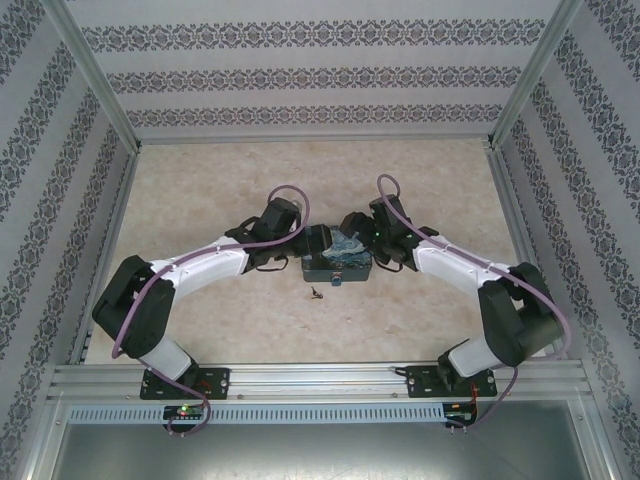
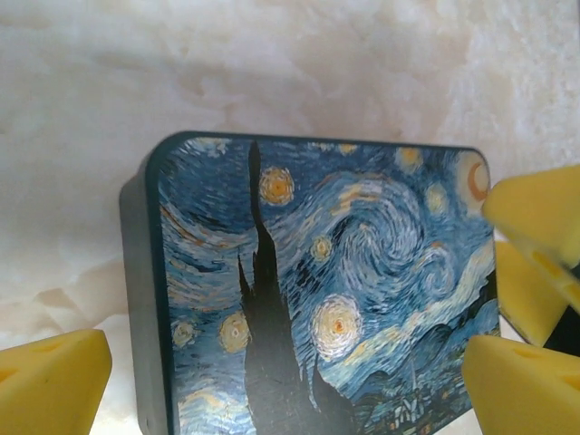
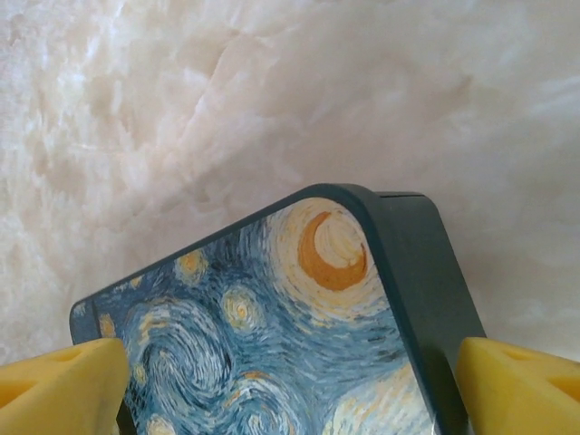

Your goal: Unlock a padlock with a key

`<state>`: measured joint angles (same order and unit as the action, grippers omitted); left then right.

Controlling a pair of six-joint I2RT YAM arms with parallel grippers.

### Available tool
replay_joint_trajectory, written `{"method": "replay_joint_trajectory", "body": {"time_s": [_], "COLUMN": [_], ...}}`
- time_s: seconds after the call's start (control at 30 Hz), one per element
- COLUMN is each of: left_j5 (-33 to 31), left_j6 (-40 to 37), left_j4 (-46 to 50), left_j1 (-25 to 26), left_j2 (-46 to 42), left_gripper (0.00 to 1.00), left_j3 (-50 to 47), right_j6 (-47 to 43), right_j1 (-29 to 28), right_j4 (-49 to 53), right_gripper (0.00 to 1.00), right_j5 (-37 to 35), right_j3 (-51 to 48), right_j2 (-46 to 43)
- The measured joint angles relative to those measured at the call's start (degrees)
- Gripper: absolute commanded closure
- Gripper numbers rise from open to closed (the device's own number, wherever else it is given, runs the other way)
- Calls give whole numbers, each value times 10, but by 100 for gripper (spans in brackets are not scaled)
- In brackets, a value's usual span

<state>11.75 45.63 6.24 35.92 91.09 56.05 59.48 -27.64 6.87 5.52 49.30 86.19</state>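
The padlock (image 1: 337, 281) is a tiny teal speck against the near side of a Starry-Night tin (image 1: 337, 262). The key (image 1: 318, 293) is a small dark sliver on the table just left of the padlock and nearer me. My left gripper (image 1: 318, 241) hangs open over the tin's left part, and its yellow fingers (image 2: 52, 382) straddle the painted lid (image 2: 326, 290). My right gripper (image 1: 353, 238) is open over the tin's right part, its fingers (image 3: 65, 388) on either side of the moon corner (image 3: 331, 254). Neither gripper holds the key or the padlock.
The table (image 1: 200, 200) is pale marbled stone, walled in by patterned panels (image 1: 300, 75) at the back and sides. An aluminium rail (image 1: 320, 378) runs along the near edge at the arm bases. The right gripper's yellow tips (image 2: 536, 240) show in the left wrist view.
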Motion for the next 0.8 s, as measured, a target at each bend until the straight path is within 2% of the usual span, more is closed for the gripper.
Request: {"method": "replay_joint_trajectory", "body": {"time_s": [0.37, 0.8], "left_j5": [-13, -13], "left_j6": [5, 2], "left_j4": [-25, -31], "left_j1": [-2, -34], "left_j2": [19, 59], "left_gripper": [1, 1], "left_j3": [2, 36], "right_j6": [37, 64], "right_j1": [-5, -2], "right_j4": [-15, -28], "right_gripper": [6, 6], "right_j5": [1, -1], "right_j3": [32, 71], "right_j2": [44, 91]}}
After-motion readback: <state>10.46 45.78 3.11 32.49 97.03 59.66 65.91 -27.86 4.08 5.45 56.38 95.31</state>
